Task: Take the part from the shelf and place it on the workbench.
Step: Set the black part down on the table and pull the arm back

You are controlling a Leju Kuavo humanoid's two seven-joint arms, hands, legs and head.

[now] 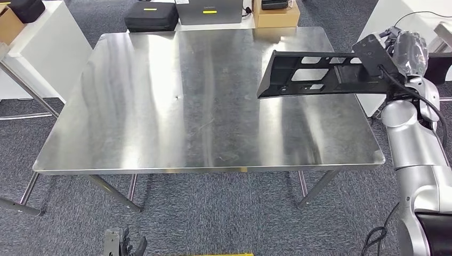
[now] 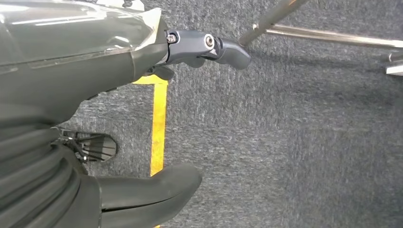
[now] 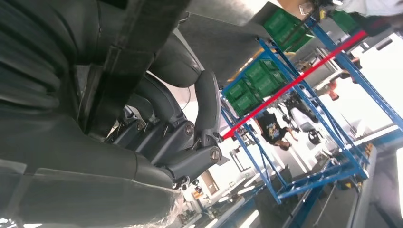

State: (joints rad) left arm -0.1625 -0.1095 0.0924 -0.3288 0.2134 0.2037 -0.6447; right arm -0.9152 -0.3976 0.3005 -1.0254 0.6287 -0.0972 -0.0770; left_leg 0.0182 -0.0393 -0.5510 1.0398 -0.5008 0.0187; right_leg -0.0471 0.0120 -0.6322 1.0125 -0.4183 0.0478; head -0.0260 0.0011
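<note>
Grey carpet runs under a broad steel tabletop (image 1: 176,101), its brushed surface streaked with reflections, and a black case (image 1: 152,16) and a cardboard box (image 1: 275,14) stand just beyond its far edge. Low on the left, the left hand (image 2: 142,118) hangs beside the robot above the carpet and a yellow floor line (image 2: 158,128); its fingers (image 2: 223,47) are spread apart and hold nothing. Toward the right, the part (image 1: 309,74), a long flat black bracket with cut-out windows, hangs in the air above the right half of the tabletop, not yet touching it. Its long axis runs roughly level and across the scene, one end pointing left toward the middle of the tabletop with a slight downward droop, the other end pointing right. It is gripped near its middle by the right hand (image 1: 397,53), whose fingers (image 3: 190,128) wrap around the black bar in the right wrist view. Placing looks like the step in hand. To do it well, the arm should probably lower the part slowly and keep it level so the whole underside meets the steel together, well inside the right edge, and the fingers should let go only once it rests flat.
</note>
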